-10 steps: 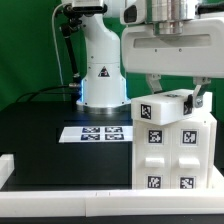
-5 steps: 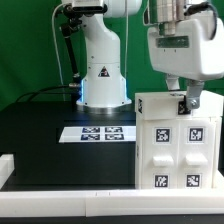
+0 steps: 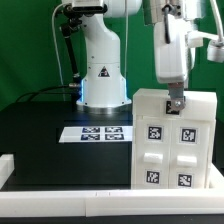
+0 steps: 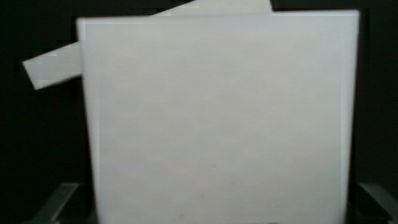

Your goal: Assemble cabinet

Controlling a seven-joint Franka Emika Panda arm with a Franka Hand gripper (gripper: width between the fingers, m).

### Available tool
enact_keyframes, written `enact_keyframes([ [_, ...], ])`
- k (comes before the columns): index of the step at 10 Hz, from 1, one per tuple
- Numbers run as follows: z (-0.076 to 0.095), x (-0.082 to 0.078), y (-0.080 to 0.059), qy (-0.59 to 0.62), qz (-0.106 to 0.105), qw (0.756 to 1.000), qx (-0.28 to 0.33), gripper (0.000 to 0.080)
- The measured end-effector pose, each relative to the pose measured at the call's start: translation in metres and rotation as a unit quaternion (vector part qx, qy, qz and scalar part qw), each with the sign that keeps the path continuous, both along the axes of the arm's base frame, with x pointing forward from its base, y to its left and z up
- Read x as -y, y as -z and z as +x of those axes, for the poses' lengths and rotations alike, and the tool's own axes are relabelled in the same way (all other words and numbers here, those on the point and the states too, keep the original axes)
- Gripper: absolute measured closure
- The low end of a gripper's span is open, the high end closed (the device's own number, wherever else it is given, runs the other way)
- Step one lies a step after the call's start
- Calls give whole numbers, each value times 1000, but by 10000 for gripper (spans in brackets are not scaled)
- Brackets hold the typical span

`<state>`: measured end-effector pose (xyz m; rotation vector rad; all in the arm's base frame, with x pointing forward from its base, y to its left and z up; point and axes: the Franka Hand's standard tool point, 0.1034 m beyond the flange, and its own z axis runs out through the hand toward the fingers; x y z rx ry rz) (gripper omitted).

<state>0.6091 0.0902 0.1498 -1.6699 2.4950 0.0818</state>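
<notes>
My end effector (image 3: pixel 175 103) hangs down at the top edge of the large white rectangular cabinet box with black-and-white coded tags (image 3: pixel 174 140), its grey fingertip touching or just above the upper face; from the exterior view I cannot tell whether the fingers stand wide or narrow, nor whether they pinch anything. The cabinet stands upright on the black bench (image 3: pixel 50 140) at the exterior view's right, its front showing four square tags on raised drawer-like blocks. In the wrist view a broad, plain white face of the cabinet (image 4: pixel 214 120) fills most of the picture, with a second white panel edge jutting out at an angle behind it; my fingertips (image 4: pixel 63 203) show only dimly at the corners. The flat white marker board with printed tags (image 3: pixel 97 133) lies on the bench just beside the cabinet, toward the exterior view's left.
</notes>
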Motion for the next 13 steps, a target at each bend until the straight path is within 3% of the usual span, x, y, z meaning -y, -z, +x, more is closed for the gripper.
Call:
enact_keyframes([
  [2, 1, -2, -1, 19, 17, 1000, 1, 238],
  [3, 1, -4, 0, 18, 18, 1000, 1, 166],
  [4, 0, -5, 1, 0, 17, 1000, 2, 166],
  [5, 0, -6, 0, -1, 17, 1000, 3, 37],
  [11, 11, -23, -33, -12, 31, 999, 30, 2],
  [13, 10, -23, -31, -16, 30, 999, 29, 2],
])
